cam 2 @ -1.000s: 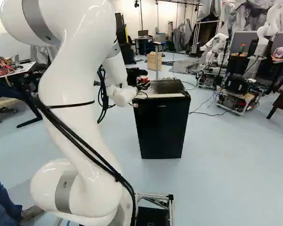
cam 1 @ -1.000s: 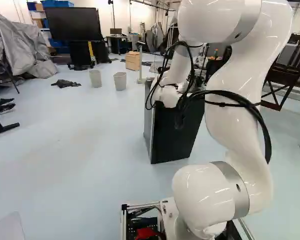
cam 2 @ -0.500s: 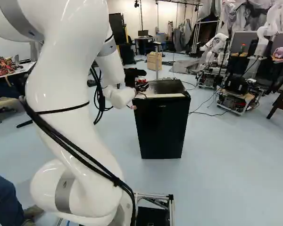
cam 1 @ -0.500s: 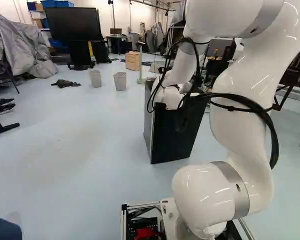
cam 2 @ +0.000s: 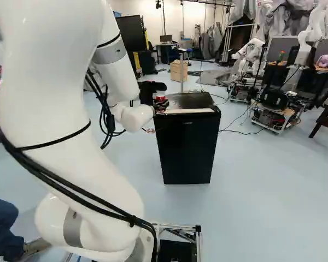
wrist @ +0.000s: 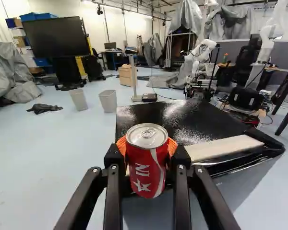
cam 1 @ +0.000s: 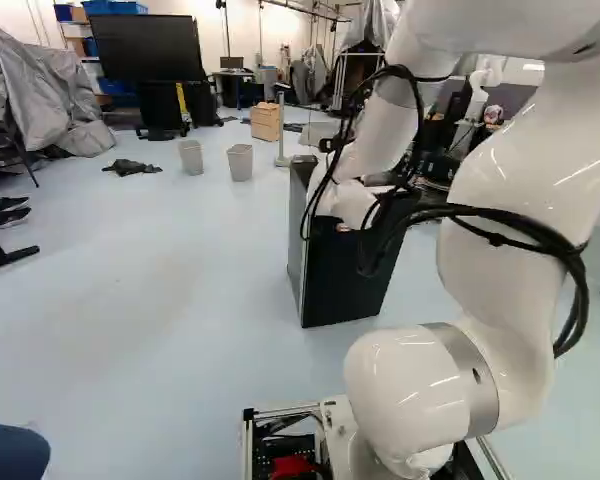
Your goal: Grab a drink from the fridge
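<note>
In the right base view my gripper (cam 2: 148,93) shows as a dark shape by the near left corner of the black fridge (cam 2: 187,147), partly hidden behind my white wrist. Seen from the wrist, the gripper (wrist: 147,148) is shut on a red drink can (wrist: 146,167), with an orange pad against each side. The can stands upright between the fingers, silver lid uppermost. Just beyond it lies the fridge's glossy black top (wrist: 158,117), with a pale strip (wrist: 223,147) along one edge. The fridge's inside cannot be seen.
Two grey bins (cam 1: 191,157) (cam 1: 240,162) and a wooden box (cam 1: 265,121) stand on the floor past the fridge. Another robot (cam 2: 270,106) on a wheeled base is beyond it to the right. A person's leg (cam 2: 3,226) is close beside my arm's base.
My arm has bent and its wrist has drawn leftward in the right base view, carrying the can along beside the fridge's top corner. The base and the fridge have not moved.
</note>
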`<state>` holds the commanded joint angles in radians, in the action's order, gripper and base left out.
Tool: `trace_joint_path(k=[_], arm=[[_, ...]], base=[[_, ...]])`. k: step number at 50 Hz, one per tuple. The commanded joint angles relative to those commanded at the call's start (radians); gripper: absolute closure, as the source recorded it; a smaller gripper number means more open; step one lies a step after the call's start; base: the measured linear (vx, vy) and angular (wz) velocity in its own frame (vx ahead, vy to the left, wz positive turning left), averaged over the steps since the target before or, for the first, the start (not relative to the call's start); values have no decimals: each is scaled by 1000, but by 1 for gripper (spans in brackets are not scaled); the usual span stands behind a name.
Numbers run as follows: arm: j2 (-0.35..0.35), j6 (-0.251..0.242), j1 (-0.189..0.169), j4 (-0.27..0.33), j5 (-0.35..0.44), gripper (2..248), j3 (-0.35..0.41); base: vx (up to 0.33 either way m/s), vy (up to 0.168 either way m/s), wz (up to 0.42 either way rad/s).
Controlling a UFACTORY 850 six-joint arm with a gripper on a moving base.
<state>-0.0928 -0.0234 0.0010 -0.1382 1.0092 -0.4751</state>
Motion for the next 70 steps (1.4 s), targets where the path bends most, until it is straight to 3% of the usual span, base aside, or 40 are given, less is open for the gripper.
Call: trace_joint_path(k=[19, 40, 70], arm=[[151, 10, 0, 56, -55, 150, 158], [273, 17, -1, 101, -100, 150, 285], [363, 23, -1, 135, -133, 150, 378]], base=[[0, 0, 0], [0, 0, 0], [0, 0, 0]])
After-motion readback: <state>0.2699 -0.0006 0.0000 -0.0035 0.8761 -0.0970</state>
